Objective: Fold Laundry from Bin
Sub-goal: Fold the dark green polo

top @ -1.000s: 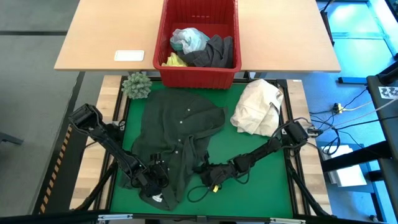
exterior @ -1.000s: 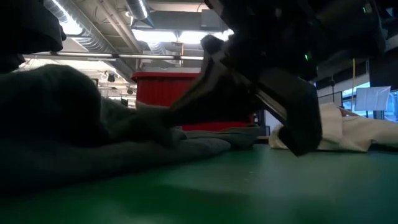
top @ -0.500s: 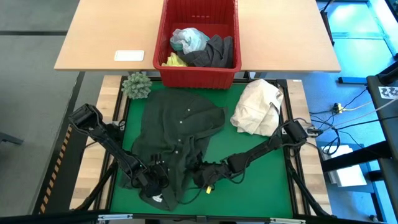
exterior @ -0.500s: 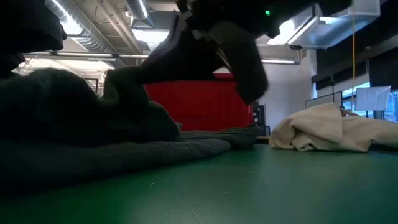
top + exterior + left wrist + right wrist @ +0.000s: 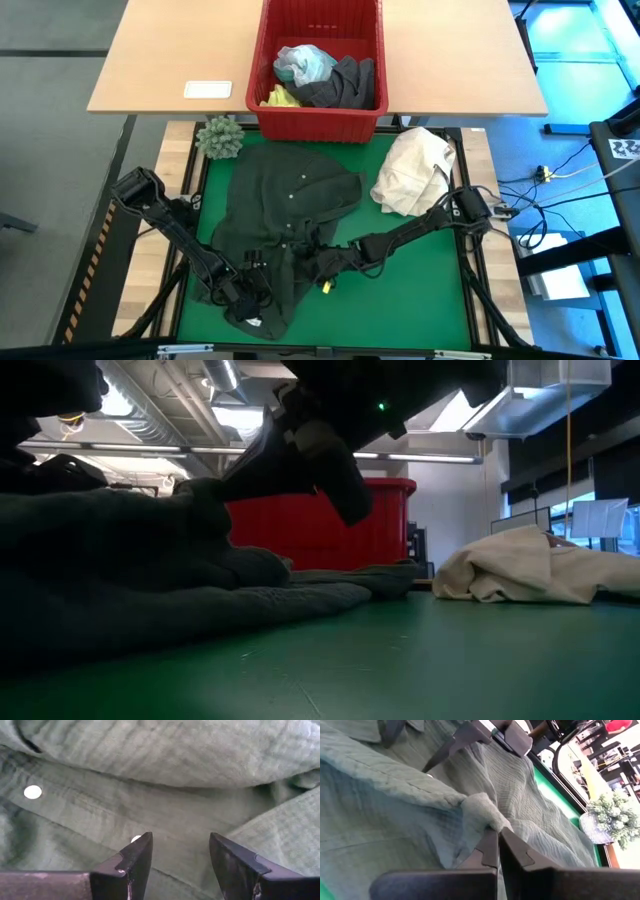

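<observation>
Shirt: dark green buttoned shirt [image 5: 290,215], crinkled weave, rumpled on the table [image 5: 410,290].
Right tool [image 5: 496,836]: clamped on a shirt fold.
Left tool [image 5: 180,855]: fingers apart over the shirt.

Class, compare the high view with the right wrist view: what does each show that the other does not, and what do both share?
Only the high view shows the red bin with grey, turquoise and yellow garments inside, the cream cloth bundle, and both whole arms.

Only the right wrist view shows the right gripper shut on a pinched fold of the dark green shirt.

Both show the shirt spread on the green table, the spiky plant ball, and the left gripper over the shirt.
</observation>
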You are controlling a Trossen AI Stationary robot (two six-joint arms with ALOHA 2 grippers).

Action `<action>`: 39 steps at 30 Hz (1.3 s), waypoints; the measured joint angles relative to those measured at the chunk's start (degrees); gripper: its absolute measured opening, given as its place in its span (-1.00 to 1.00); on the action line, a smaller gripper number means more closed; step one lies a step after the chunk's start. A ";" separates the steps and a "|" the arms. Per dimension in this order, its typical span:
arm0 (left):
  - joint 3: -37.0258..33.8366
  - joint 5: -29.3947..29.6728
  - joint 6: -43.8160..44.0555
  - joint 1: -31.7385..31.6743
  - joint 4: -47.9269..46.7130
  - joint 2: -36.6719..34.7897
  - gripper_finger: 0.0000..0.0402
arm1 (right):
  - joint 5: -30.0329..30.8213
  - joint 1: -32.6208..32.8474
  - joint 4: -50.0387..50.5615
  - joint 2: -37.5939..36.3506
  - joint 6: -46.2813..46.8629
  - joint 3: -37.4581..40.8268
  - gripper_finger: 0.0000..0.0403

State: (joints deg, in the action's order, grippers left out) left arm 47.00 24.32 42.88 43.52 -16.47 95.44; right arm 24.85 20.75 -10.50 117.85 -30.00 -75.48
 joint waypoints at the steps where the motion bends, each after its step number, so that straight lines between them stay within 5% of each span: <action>1: 0.00 0.05 0.01 -0.01 0.00 0.00 -0.05 | -0.03 -0.27 0.00 0.01 0.00 0.00 -1.00; 23: 0.06 4.73 0.02 0.12 -5.88 -9.58 -0.06 | -6.06 -0.50 -5.36 0.01 0.15 0.00 -1.00; 39: 0.07 5.21 -1.96 0.12 -4.15 -10.10 -0.05 | -18.85 -8.53 -7.11 0.34 6.29 0.00 -1.00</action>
State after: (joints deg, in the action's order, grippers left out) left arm 47.07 29.54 40.92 43.64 -20.62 85.34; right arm 6.00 12.22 -17.62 118.19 -23.71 -75.48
